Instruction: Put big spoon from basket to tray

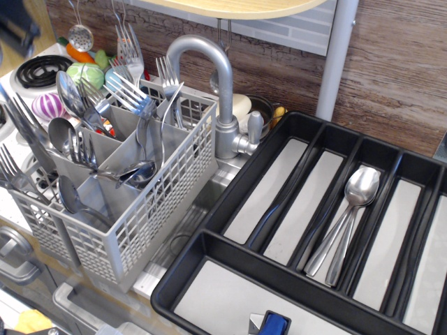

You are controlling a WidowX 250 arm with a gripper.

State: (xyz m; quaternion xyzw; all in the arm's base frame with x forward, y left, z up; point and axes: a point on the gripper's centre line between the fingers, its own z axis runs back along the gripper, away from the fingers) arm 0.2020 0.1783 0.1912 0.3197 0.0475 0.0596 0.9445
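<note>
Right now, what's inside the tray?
The tray holds two spoons lying together in one long compartment, bowls toward the wall. The other long slots show bare grey liners. A blue object sits at the front edge; its lower part is cut off.

Spoons (pixel 349 220) in tray (pixel 230 209), cutlery-filled basket (pixel 150 216)

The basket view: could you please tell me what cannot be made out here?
- Gripper: only a dark blur at the top-left edge; state unreadable.
- Basket: the lower handles are hidden by its walls and dividers.
- Tray: cut off at the right and bottom edges.
- Blue object: cropped by the bottom edge.
</note>
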